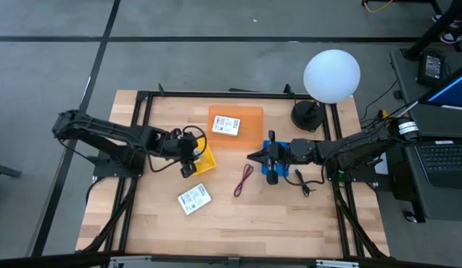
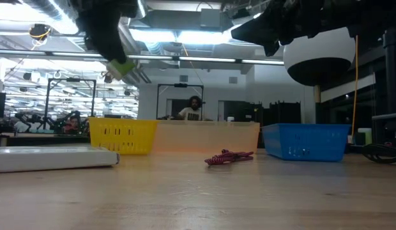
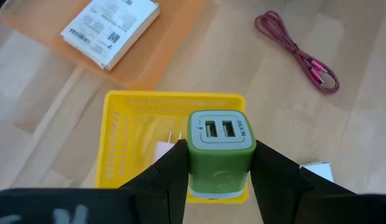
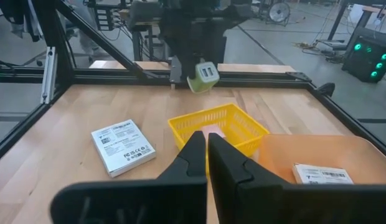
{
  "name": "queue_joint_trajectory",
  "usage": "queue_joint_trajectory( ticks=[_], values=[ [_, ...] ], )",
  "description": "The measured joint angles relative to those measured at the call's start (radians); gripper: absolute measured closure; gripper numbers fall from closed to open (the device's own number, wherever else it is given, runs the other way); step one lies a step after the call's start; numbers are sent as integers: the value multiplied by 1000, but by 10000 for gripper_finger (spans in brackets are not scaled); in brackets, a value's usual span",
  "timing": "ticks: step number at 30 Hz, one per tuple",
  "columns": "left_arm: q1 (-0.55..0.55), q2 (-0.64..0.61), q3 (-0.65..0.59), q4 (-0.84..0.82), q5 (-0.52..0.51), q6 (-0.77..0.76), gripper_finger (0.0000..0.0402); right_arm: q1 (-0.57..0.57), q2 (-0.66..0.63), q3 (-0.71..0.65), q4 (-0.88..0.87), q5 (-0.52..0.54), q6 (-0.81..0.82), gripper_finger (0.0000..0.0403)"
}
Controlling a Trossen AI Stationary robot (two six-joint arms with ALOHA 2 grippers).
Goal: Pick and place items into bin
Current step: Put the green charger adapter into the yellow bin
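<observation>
A green block with a grey face and two USB ports (image 3: 220, 151) is clamped in the left tool (image 3: 219, 180), above the yellow basket (image 3: 118, 118) at the frame's lower centre. A pale piece inside the basket is half hidden. The right tool (image 4: 207, 151) is closed, empty, over the desk (image 1: 283, 216) beside a blue basket (image 2: 306, 142).
</observation>
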Motion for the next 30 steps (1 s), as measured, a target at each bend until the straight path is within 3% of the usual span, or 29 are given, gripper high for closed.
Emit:
queue_joint_trajectory(
  ticks=[9,30],
  values=[
    [0,60,12,-6,24,-19,267,0,1,0,-9,0,0,402],
    [55,330,12,47,68,57,265,0,1,0,-6,-1,0,403]
  ],
)
